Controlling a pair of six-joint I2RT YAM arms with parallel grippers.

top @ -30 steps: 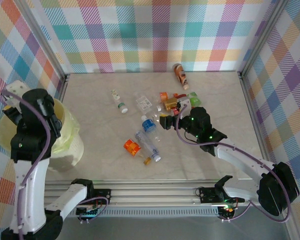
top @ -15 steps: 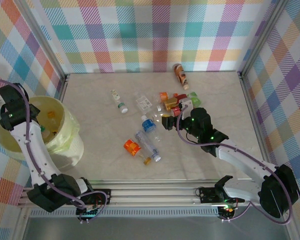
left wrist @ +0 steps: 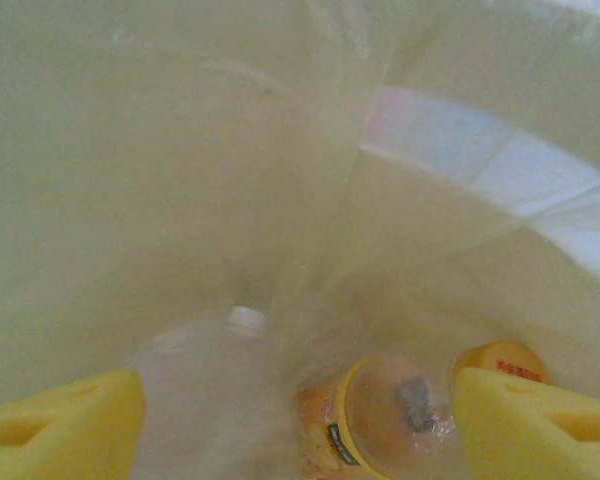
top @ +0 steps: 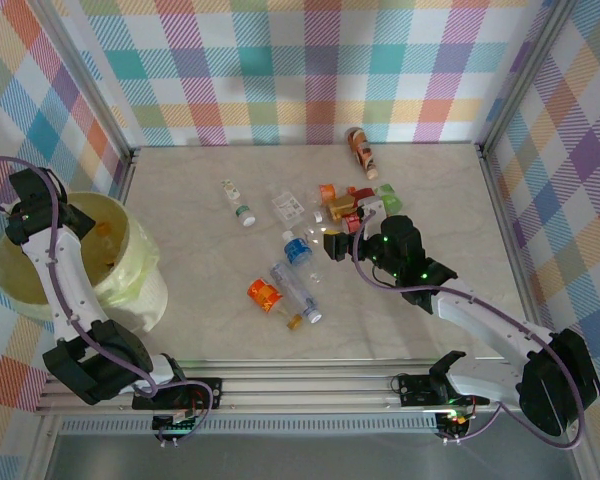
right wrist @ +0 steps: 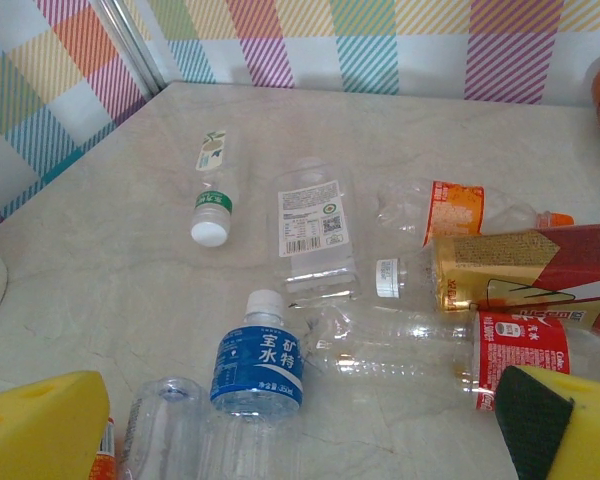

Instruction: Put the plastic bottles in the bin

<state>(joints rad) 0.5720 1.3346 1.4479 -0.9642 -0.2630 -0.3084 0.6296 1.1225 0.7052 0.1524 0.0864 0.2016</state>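
Observation:
The bin (top: 140, 285), pale yellow-green and bag-lined, stands at the left table edge with my left arm (top: 52, 262) bent over it. My left gripper (left wrist: 300, 430) is open inside it, yellow fingers (left wrist: 60, 420) wide apart. Below lie a clear white-capped bottle (left wrist: 205, 385) and an orange-labelled bottle (left wrist: 380, 425) against the liner (left wrist: 130, 150). Several plastic bottles lie mid-table. My right gripper (top: 332, 243) (right wrist: 305, 430) hovers open over a blue-labelled bottle (right wrist: 262, 360) (top: 297, 248), beside a clear crushed one (right wrist: 400, 350).
Around the right gripper lie a green-banded bottle (top: 240, 203), a flat clear one (top: 288, 207), gold and red ones (top: 345, 208), a green one (top: 390, 200), a long clear one (top: 298, 292) and an orange one (top: 264, 294). An orange-brown bottle (top: 360, 148) lies by the back wall.
The left arm has dropped from high above the bin down into it, and its jaws have opened. The right arm has barely moved.

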